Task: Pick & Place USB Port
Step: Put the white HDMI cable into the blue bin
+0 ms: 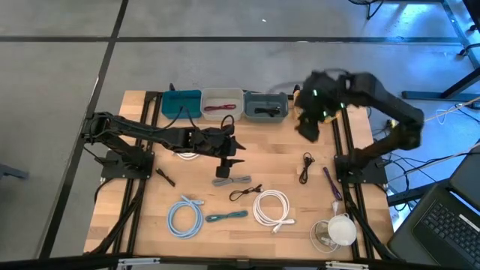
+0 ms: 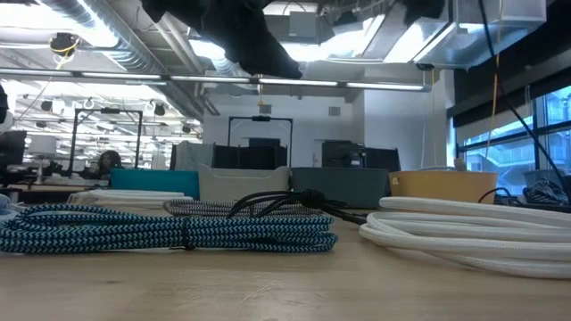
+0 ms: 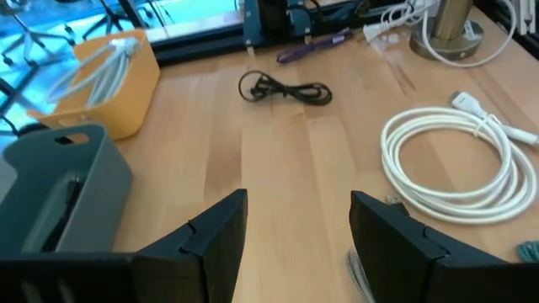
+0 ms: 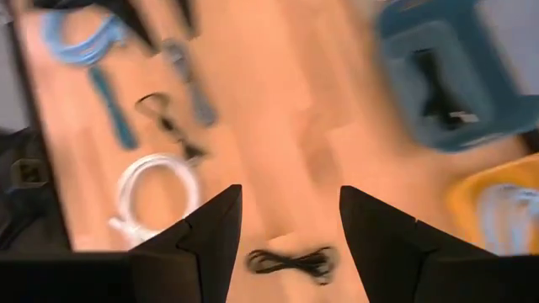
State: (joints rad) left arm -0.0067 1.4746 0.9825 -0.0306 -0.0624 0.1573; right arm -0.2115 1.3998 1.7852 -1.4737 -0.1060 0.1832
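My left gripper (image 3: 299, 227) is spread and empty above the table (image 1: 285, 161), near the white cable (image 3: 450, 164). My right gripper (image 4: 286, 223) is also spread, holding nothing, above the small black cable (image 4: 290, 263).

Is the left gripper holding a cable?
No. The left gripper is open and empty, with bare table showing between its fingers.

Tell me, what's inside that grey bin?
A dark cable lies in the grey bin; the right wrist view shows it too. The bin's near wall hides part of the floor, so anything smaller there cannot be seen.
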